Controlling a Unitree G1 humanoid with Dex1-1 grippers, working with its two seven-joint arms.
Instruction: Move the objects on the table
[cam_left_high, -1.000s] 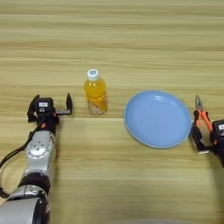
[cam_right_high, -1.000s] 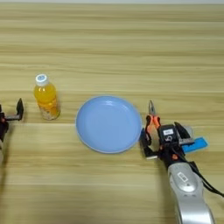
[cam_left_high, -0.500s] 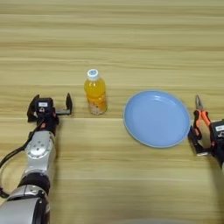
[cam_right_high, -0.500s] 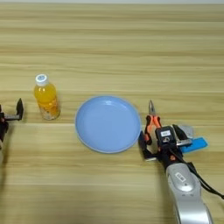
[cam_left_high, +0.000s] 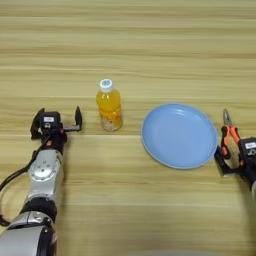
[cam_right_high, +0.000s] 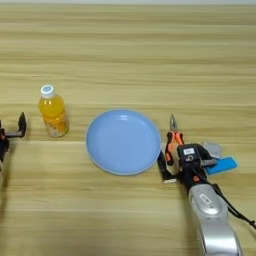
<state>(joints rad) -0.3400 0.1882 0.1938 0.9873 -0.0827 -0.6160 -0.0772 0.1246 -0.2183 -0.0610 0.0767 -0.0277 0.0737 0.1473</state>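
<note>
The pliers (cam_right_high: 173, 136) lie just right of the blue plate, with the metal nose pointing away from me and the orange-and-black handles toward me. My right gripper (cam_right_high: 186, 162) sits over the handle ends. It is open, and one black finger (cam_right_high: 162, 167) stands left of the handles. The bright-blue block (cam_right_high: 222, 165) lies flat on the table (cam_right_high: 150, 60), touching the gripper's right side. At the left my left gripper (cam_left_high: 56, 122) is held open just above the table with nothing between its fingers.
An orange juice bottle (cam_left_high: 110, 106) with a white cap stands upright just right of the left gripper. A round blue plate (cam_left_high: 179, 135) lies between the bottle and the pliers. A small grey piece (cam_right_high: 212, 149) lies beside the blue block.
</note>
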